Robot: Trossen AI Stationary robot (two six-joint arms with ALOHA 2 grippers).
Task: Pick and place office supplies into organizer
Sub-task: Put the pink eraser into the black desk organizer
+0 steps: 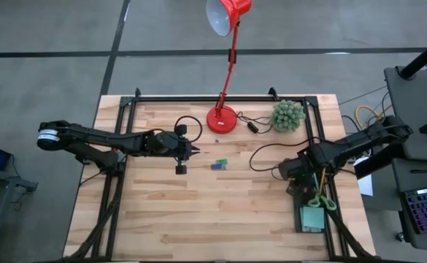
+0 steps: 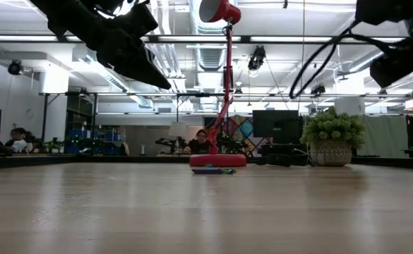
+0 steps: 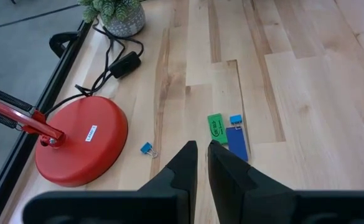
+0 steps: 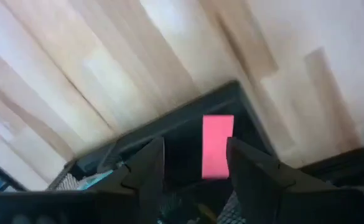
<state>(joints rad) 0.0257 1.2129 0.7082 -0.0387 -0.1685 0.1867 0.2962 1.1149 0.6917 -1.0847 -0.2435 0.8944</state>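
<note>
The dark organizer point(image 1: 304, 203) lies at the table's right edge and holds the green-handled scissors point(image 1: 322, 201) and a teal sticky-note pad point(image 1: 313, 218). My right gripper point(image 4: 195, 158) is open over the organizer's far end point(image 4: 169, 134). A pink piece point(image 4: 217, 146) lies in the compartment below, between the fingers. My left gripper point(image 3: 202, 149) is shut and empty above mid-table, just short of a green piece point(image 3: 215, 127) and a blue piece point(image 3: 237, 142) lying flat on the wood. Two small blue clips point(image 3: 147, 149) point(image 3: 236, 119) lie nearby.
The red desk lamp's base point(image 1: 222, 118) and its cable point(image 1: 260, 150) sit at the far middle, and the green ball plant point(image 1: 287, 115) stands to their right. Black frame rails point(image 1: 118, 175) run along the table's left, right and far edges. The near half of the table is bare wood except for the organizer at the right.
</note>
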